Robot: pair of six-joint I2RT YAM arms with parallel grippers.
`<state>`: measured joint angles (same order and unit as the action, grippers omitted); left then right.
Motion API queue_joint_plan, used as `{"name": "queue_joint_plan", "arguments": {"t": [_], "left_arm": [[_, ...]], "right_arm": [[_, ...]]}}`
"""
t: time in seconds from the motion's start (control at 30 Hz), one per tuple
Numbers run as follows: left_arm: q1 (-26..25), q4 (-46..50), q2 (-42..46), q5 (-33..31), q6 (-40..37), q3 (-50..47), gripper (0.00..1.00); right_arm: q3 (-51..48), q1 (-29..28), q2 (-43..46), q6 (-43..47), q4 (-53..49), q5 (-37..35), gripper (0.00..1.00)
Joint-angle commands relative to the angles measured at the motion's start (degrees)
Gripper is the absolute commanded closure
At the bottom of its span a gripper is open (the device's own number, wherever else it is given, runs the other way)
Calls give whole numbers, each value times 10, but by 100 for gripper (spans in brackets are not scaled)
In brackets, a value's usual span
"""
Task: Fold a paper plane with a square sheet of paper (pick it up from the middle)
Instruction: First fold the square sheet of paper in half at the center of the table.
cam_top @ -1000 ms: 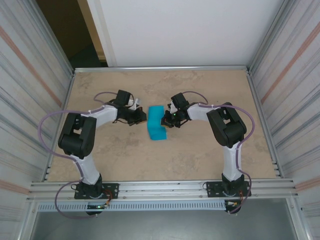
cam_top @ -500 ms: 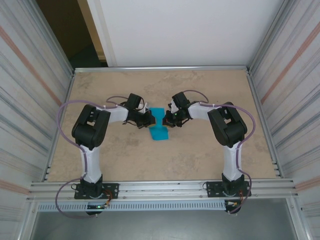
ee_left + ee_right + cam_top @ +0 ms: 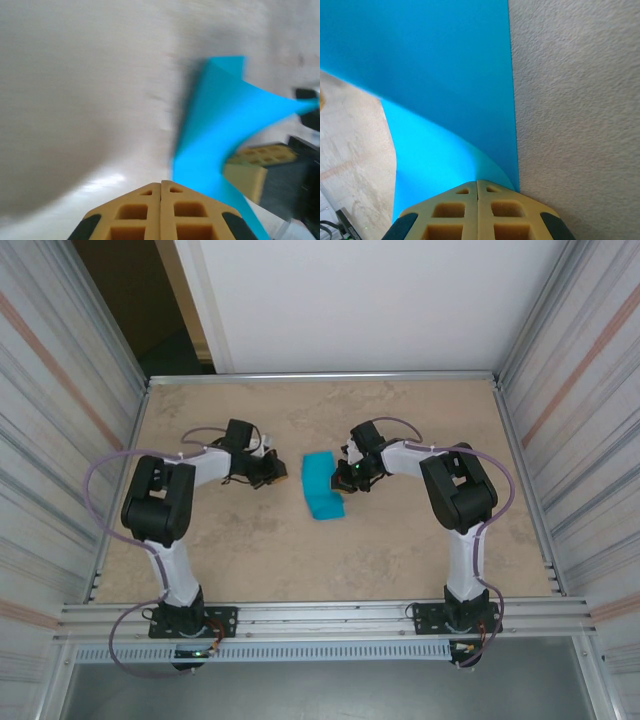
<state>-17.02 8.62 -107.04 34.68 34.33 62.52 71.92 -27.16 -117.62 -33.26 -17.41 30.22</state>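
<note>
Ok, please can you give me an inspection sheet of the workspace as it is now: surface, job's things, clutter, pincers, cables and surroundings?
Surface: beige mottled table, no stains seen.
Job's things: blue paper mid-table, bent, with one part lifted off the table; no finished plane.
Clutter: nothing seen.
Pincers: left pincer shut, apart from the paper; right pincer shut, seemingly pinching the paper's edge.
Cables: a lilac cable loops off each arm; neither lies on the paper.
Surroundings: striped, curtain-like fabric on both sides, white panel behind, dark opening at far left.
</note>
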Motion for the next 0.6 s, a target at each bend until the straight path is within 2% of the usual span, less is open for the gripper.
{"name": "queue_joint_plan", "arguments": {"t": [0.0, 0.1, 0.27, 0.4, 0.57], "left_arm": [[-56, -22, 14, 6, -5, 18, 100], [-88, -29, -28, 8, 0, 48, 100], [-101, -20, -84, 10, 24, 86, 100], [-92, 2, -105, -17, 14, 99, 100], [-49, 23, -127, -33, -9, 107, 100]], "right_arm": [[-42, 13, -71, 23, -140, -133, 100], [-42, 13, -73, 24, -140, -132, 100], [-45, 13, -66, 25, -141, -130, 100], [-43, 13, -65, 25, -143, -132, 100], [-42, 14, -67, 26, -151, -142, 100]]}}
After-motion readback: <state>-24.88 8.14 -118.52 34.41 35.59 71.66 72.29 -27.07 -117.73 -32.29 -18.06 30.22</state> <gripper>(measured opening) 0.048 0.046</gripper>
